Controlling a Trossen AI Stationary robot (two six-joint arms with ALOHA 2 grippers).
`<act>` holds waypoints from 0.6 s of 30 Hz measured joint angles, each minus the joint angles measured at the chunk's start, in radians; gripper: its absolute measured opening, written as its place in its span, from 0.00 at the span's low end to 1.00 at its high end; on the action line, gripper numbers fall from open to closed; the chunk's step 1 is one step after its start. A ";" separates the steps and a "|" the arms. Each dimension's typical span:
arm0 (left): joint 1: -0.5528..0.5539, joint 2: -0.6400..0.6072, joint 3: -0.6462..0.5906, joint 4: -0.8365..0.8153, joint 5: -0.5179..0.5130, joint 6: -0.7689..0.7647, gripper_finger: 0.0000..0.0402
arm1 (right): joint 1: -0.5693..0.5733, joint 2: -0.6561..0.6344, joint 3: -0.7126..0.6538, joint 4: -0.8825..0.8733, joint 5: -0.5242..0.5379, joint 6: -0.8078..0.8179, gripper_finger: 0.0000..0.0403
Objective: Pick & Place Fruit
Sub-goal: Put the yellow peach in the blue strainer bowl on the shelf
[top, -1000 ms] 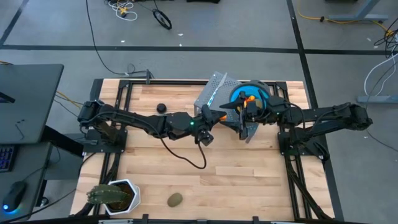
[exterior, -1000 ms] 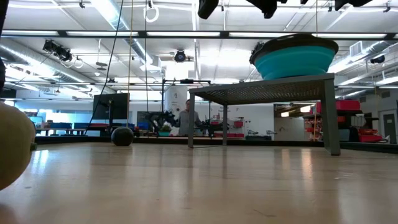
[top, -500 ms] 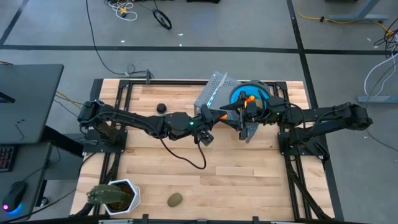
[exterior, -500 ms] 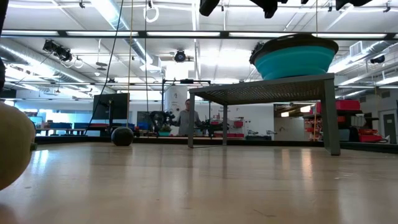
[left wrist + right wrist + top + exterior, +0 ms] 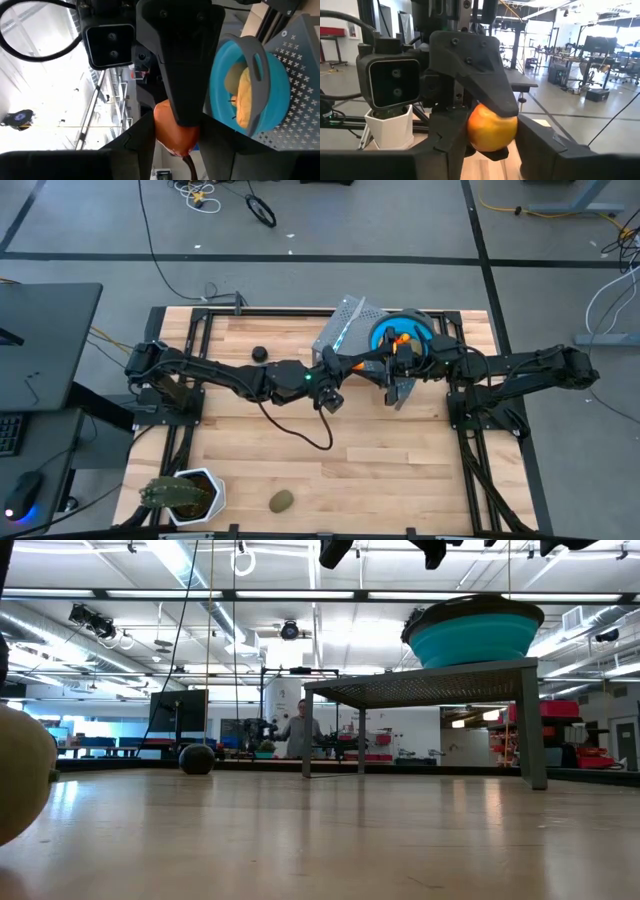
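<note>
Right gripper [image 5: 492, 146] has clenched onto the round orange toy fruit [image 5: 492, 127] that left gripper [image 5: 175, 142] also grasps: seemingly a handover, beside the blue plastic bowl [image 5: 470, 640].

Robotics lab: open hall, ceiling ducts [image 5: 60, 620], strip lights, monitors [image 5: 178, 710], framed wooden worktop [image 5: 270, 460], floor cables [image 5: 262, 210].

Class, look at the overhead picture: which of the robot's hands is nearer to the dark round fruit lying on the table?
The left. The left hand is mid-table beside the bowl's stand, with its arm passing close to the dark round fruit. The right hand meets it there, slightly farther off.
</note>
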 joint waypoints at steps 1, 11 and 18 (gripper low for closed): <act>0.000 0.000 0.000 -0.002 -0.001 -0.010 0.34 | 0.000 0.000 0.000 -0.001 0.000 0.000 0.39; 0.000 0.000 0.001 -0.006 -0.002 -0.027 0.34 | 0.000 0.000 0.000 0.000 0.001 -0.007 0.36; -0.002 0.000 0.001 -0.004 0.019 -0.124 0.44 | 0.000 0.000 0.000 0.002 0.028 -0.020 0.36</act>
